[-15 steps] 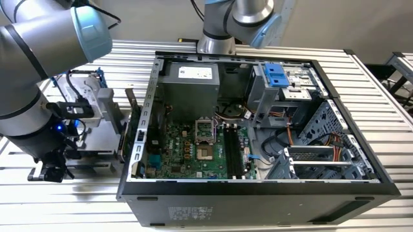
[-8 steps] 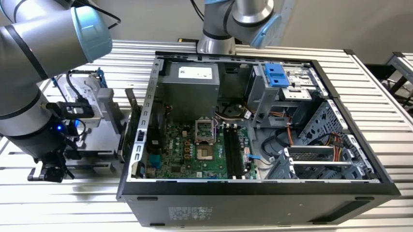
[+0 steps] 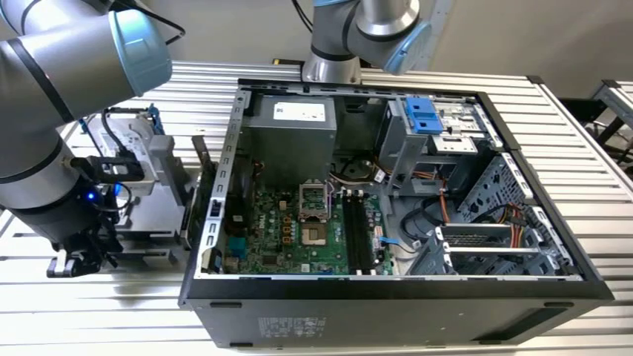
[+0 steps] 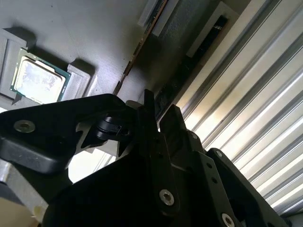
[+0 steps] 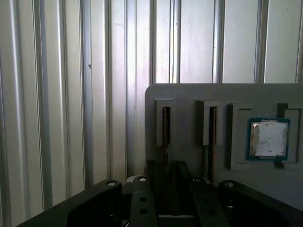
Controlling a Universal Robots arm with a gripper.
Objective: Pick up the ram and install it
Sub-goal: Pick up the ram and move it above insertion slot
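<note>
Gripper (image 5: pixel 166 165) astride the ram (image 5: pixel 165 132)

Fingers (image 5: pixel 151 174): a narrow gap apart, wider than the stick between them. Whether either finger touches it cannot be told.
Between the fingers: the ram, on edge in its slot of the grey holder tray (image 5: pixel 189 92), running away from the fingertips.
Beyond one finger: second stick (image 5: pixel 211 132) in a parallel slot, then a processor chip (image 5: pixel 268 138).
Beyond the other finger: slatted metal table (image 5: pixel 61 94).
Well apart: open computer case (image 3: pixel 396 289).

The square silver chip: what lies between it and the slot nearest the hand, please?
A second narrow slot in the grey plastic tray, seen in the first wrist view.
</note>
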